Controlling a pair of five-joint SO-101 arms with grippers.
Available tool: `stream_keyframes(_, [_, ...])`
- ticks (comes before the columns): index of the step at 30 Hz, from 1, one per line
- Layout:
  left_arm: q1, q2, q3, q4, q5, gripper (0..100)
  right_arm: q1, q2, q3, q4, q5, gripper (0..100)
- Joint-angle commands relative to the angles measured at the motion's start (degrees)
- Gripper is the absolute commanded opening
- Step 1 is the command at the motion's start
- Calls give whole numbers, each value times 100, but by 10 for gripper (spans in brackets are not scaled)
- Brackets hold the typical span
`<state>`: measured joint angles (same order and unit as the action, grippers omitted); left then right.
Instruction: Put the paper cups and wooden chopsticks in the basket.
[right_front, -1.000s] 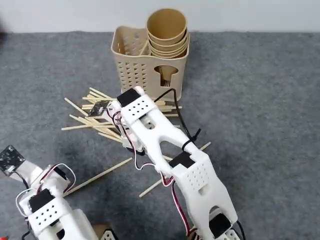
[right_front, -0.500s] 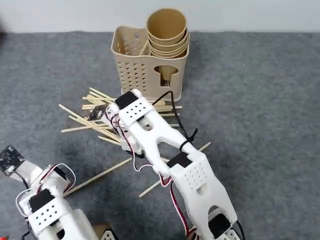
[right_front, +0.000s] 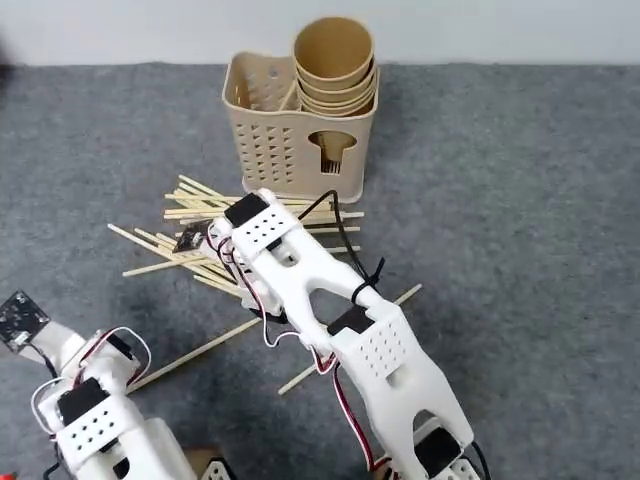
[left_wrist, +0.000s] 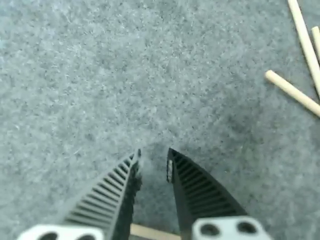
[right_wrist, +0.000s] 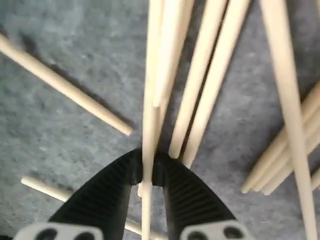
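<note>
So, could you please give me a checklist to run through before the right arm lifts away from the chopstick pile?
1. Right hand shut on a chopstick: ok, the stick sits between the jaws.
2. Just one stick gripped: cannot tell, another lies close alongside it.
3. Basket upright, free compartment open: ok.
4. Paper cups in the basket: ok, stacked in one compartment.
5. Left hand out of the way: ok, slightly open over bare carpet, holding nothing.
6. Loose chopsticks cleared: not ok, many lie on the carpet.
</note>
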<state>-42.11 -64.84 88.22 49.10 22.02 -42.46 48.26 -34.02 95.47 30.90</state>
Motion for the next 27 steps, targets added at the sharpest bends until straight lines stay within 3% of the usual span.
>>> stream_keyframes(1, [-26, -9, -31, -105, -62, 88, -66, -127, -176, -75, -44, 9])
stream_keyframes(14, [-18, -9, -31, -105, -62, 88, -75, -127, -185, -92, -9, 13])
stream_keyframes(21, [-18, -9, -31, -105, -62, 88, -242, -295, -193, -22, -9, 168])
stream_keyframes(27, [-18, -9, -31, -105, -62, 88, -365, -312, -185, 31, -9, 141])
